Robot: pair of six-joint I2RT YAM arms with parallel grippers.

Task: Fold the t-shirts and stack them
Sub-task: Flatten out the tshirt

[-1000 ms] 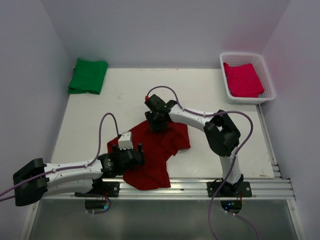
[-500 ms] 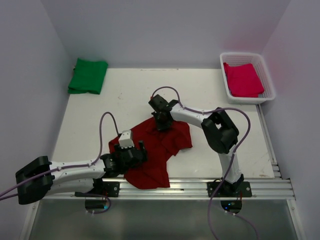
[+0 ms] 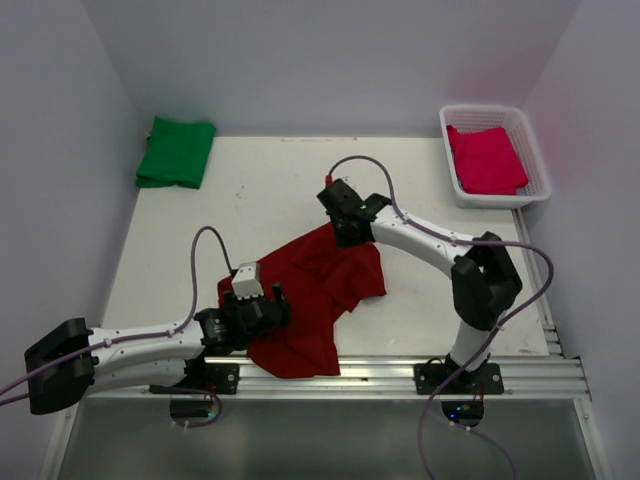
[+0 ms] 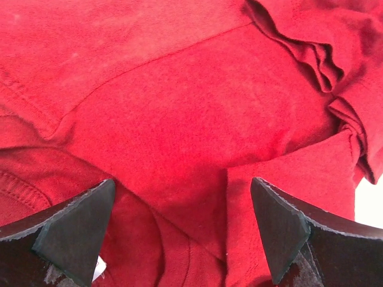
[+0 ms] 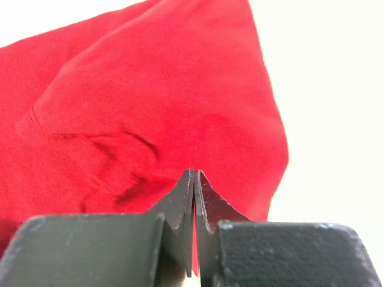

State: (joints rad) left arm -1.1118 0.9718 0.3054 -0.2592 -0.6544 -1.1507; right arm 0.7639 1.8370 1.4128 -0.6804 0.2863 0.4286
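A dark red t-shirt (image 3: 315,295) lies crumpled on the white table near the front edge. My right gripper (image 3: 345,232) is shut and empty above the shirt's far edge; in the right wrist view (image 5: 194,179) the red cloth (image 5: 155,113) lies beneath the closed fingers. My left gripper (image 3: 268,308) is open, low over the shirt's left part; in the left wrist view (image 4: 179,221) its two fingers straddle folds of red cloth (image 4: 179,119) without closing. A folded green t-shirt (image 3: 177,151) lies at the back left. A folded pink-red t-shirt (image 3: 486,159) lies in the basket.
A white basket (image 3: 530,135) stands at the back right corner. A metal rail (image 3: 400,370) runs along the table's front edge under both arm bases. Purple-grey walls close in the table on three sides.
My right gripper has moved right and away from me, leaving the shirt lying on the table. My left gripper has stayed over the shirt's left part.
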